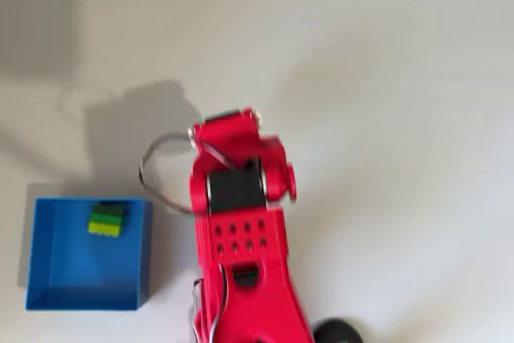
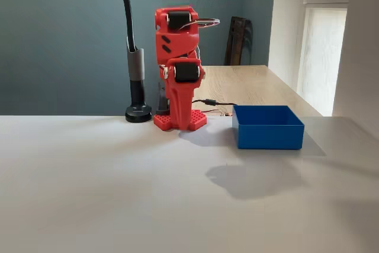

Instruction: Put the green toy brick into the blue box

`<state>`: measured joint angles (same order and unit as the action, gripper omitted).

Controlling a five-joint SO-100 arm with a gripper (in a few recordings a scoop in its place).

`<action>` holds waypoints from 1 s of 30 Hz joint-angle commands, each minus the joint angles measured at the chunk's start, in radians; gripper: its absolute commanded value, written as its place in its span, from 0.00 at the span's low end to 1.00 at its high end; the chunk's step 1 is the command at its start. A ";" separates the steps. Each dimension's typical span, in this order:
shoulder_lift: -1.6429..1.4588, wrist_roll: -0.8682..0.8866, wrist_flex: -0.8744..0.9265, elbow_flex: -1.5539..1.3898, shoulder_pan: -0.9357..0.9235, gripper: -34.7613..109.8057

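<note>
The green toy brick lies on the floor of the blue box, close to the box's upper wall in the overhead view, with nothing touching it. In the fixed view the blue box stands right of the arm, and its front wall hides the brick. The red arm reaches forward from its base, right of the box. Its gripper end hangs down low over the tabletop, well away from the box. I cannot make out the fingers or the gap between them.
A grey cable loop hangs off the arm's left side, near the box's upper right corner. A black stand with a round base rises behind the arm. A wooden table lies beyond the white tabletop.
</note>
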<state>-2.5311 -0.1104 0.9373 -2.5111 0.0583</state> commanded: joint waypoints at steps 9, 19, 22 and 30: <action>-0.476 -0.025 -0.043 -0.445 -0.034 0.24; -0.603 0.006 -0.049 -0.558 -0.041 0.24; -0.621 0.014 -0.038 -0.568 -0.043 0.24; -0.686 0.017 0.002 -0.581 -0.043 0.24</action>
<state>-3.1799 -0.0890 0.9173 -3.0741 0.0061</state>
